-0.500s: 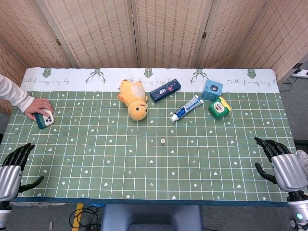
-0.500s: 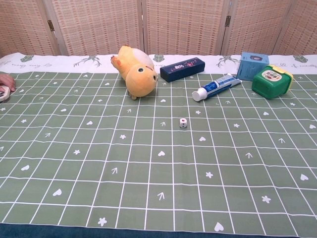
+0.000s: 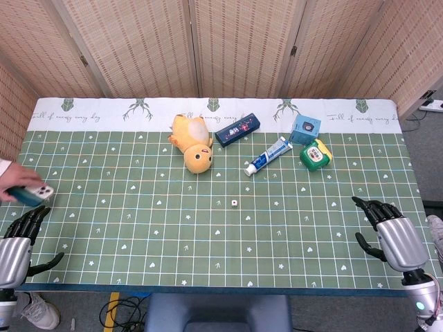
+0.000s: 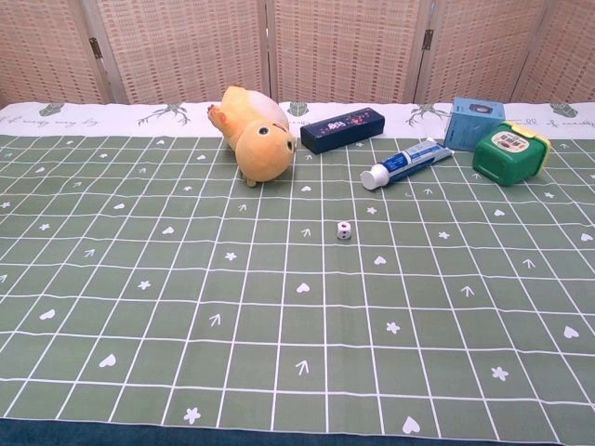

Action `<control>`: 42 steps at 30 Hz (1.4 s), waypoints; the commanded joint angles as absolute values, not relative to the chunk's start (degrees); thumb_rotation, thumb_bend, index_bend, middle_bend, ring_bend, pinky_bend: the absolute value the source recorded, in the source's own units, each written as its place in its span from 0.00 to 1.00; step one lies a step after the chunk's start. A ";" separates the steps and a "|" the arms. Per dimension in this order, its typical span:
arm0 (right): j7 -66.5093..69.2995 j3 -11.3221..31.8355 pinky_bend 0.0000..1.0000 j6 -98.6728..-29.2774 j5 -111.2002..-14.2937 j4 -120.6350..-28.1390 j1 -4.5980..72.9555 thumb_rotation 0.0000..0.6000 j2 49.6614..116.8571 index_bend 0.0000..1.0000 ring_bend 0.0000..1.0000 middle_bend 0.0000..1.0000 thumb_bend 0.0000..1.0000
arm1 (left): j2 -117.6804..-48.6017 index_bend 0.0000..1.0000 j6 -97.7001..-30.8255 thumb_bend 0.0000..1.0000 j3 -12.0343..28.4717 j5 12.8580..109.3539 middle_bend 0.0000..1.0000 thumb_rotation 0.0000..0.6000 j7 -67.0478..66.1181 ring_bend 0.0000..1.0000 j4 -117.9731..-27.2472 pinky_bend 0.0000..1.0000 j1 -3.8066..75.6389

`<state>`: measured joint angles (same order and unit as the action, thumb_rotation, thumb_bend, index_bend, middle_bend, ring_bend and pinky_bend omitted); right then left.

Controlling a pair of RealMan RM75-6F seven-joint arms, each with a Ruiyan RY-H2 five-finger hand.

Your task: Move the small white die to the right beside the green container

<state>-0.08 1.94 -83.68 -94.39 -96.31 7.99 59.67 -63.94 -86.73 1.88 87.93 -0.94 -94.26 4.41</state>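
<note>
The small white die (image 3: 234, 203) (image 4: 343, 230) lies alone on the green grid mat near the table's middle. The green container (image 3: 313, 154) (image 4: 508, 155), with a yellow and white label on top, stands at the far right. My right hand (image 3: 390, 232) hovers at the right front edge with its fingers spread and nothing in it. At the left front corner my left hand (image 3: 19, 238) is likewise open and holds nothing. Neither hand shows in the chest view.
A yellow plush toy (image 3: 194, 143), a dark blue box (image 3: 237, 129), a toothpaste tube (image 3: 268, 156) and a light blue box (image 3: 305, 128) lie along the back. A person's hand holding a phone (image 3: 31, 194) is at the left edge.
The person's hand has lifted the phone off the mat and drawn it toward the left edge. My right hand has shifted slightly left onto the mat. The die has not moved.
</note>
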 commanded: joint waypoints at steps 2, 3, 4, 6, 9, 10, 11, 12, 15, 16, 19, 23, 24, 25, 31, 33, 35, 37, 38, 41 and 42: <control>-2.13 2.93 0.35 -79.38 -95.63 -97.21 11.77 1.00 61.06 0.14 0.30 0.37 0.29 | -63.97 0.10 -86.96 0.20 1.71 88.16 0.10 1.00 -0.79 0.11 -94.18 0.18 4.27; -2.87 3.42 0.37 -77.76 -95.52 -97.29 13.12 1.00 61.75 0.14 0.32 0.40 0.29 | -63.95 0.10 -87.08 0.20 1.66 88.19 0.10 1.00 -0.68 0.11 -94.12 0.18 4.18; -3.47 3.78 0.40 -76.43 -95.39 -97.31 14.19 1.00 62.37 0.14 0.35 0.42 0.29 | -63.91 0.10 -87.17 0.20 1.63 88.20 0.10 1.00 -0.61 0.11 -94.08 0.18 4.10; -5.07 4.78 0.48 -73.23 -94.50 -97.17 16.69 1.00 64.15 0.14 0.42 0.47 0.29 | -63.83 0.10 -87.49 0.20 1.59 88.20 0.10 1.00 -0.37 0.11 -93.96 0.18 3.88; -6.59 5.91 0.60 -68.20 -92.98 -96.90 20.44 1.00 67.07 0.16 0.57 0.60 0.29 | -63.68 0.10 -87.99 0.20 1.55 88.09 0.10 1.00 0.11 0.11 -93.86 0.18 3.50; -6.87 6.25 0.65 -66.72 -92.39 -96.74 21.54 1.00 68.03 0.18 0.63 0.65 0.29 | -63.60 0.10 -88.09 0.20 1.53 88.05 0.10 1.00 0.25 0.11 -93.81 0.18 3.39; -7.20 6.55 0.68 -65.18 -91.73 -96.47 22.63 1.00 69.01 0.19 0.66 0.68 0.29 | -63.54 0.10 -88.17 0.20 1.50 88.01 0.10 1.00 0.36 0.11 -93.76 0.18 3.30; -7.78 7.02 0.73 -63.19 -90.66 -96.03 24.05 1.00 70.36 0.20 0.71 0.72 0.29 | -63.50 0.10 -88.26 0.20 1.50 87.96 0.10 1.00 0.47 0.11 -93.68 0.18 3.21; -9.44 8.60 0.86 -59.32 -87.62 -94.48 27.34 1.00 74.24 0.27 0.86 0.87 0.29 | -63.48 0.10 -88.36 0.20 1.45 87.95 0.10 1.00 0.87 0.11 -93.50 0.18 3.07; -9.88 9.11 0.91 -58.26 -86.58 -94.01 28.28 1.00 75.37 0.29 0.92 0.93 0.29 | -63.50 0.10 -88.33 0.20 1.42 87.94 0.10 1.00 0.95 0.11 -93.43 0.18 3.04; -12.17 10.64 1.00 -54.90 -82.84 -93.31 31.20 1.00 78.33 0.35 1.00 1.00 0.29 | -63.52 0.10 -88.28 0.20 1.32 87.94 0.10 1.00 1.06 0.11 -93.22 0.18 2.95; -15.97 12.57 1.00 -51.51 -77.34 -91.26 34.81 1.00 82.18 0.42 1.00 1.00 0.29 | -63.54 0.10 -88.45 0.20 1.28 87.69 0.10 1.00 1.33 0.11 -92.91 0.18 2.66; -16.65 12.91 1.00 -50.73 -76.04 -90.61 35.57 1.00 82.92 0.43 1.00 1.00 0.28 | -63.54 0.10 -88.47 0.20 1.27 87.66 0.10 1.00 1.38 0.11 -92.85 0.18 2.61; -17.29 13.23 1.00 -49.98 -74.73 -89.90 36.32 1.00 83.64 0.43 1.00 1.00 0.28 | -63.52 0.10 -88.47 0.20 1.24 87.65 0.10 1.00 1.42 0.11 -92.80 0.18 2.57; -20.32 14.63 1.00 -46.06 -67.00 -84.37 40.99 1.00 88.74 0.43 1.00 1.00 0.28 | -63.56 0.10 -88.47 0.20 1.16 87.42 0.10 1.00 1.79 0.11 -92.47 0.18 2.30; -21.22 14.74 1.00 -44.86 -64.87 -82.24 42.59 1.00 90.59 0.43 1.00 1.00 0.27 | -63.54 0.10 -88.46 0.20 1.09 87.48 0.10 1.00 1.79 0.11 -92.40 0.18 2.24; -22.06 14.83 1.00 -43.98 -63.09 -80.10 44.13 1.00 92.44 0.43 1.00 1.00 0.26 | -63.47 0.10 -88.48 0.20 1.04 87.58 0.10 1.00 1.78 0.11 -92.29 0.18 2.19; -22.43 14.90 1.00 -43.35 -61.75 -78.28 45.31 1.00 94.01 0.43 1.00 1.00 0.24 | -63.40 0.10 -88.46 0.20 1.05 87.51 0.10 1.00 1.82 0.11 -92.22 0.18 2.15; -22.53 14.95 1.00 -42.88 -60.88 -77.18 46.05 1.00 94.97 0.43 1.00 1.00 0.24 | -63.36 0.10 -88.50 0.20 1.08 87.44 0.10 1.00 1.88 0.11 -92.19 0.18 2.10; -22.73 14.99 1.00 -41.88 -59.15 -74.44 47.78 1.00 97.17 0.43 1.00 1.00 0.23 | -63.28 0.10 -88.50 0.20 1.05 87.36 0.10 1.00 2.04 0.11 -92.08 0.18 1.99; -22.85 14.97 1.00 -41.70 -58.75 -73.71 48.25 1.00 97.75 0.43 1.00 1.00 0.23 | -63.25 0.10 -88.50 0.20 1.03 87.36 0.10 1.00 2.08 0.11 -92.04 0.18 1.95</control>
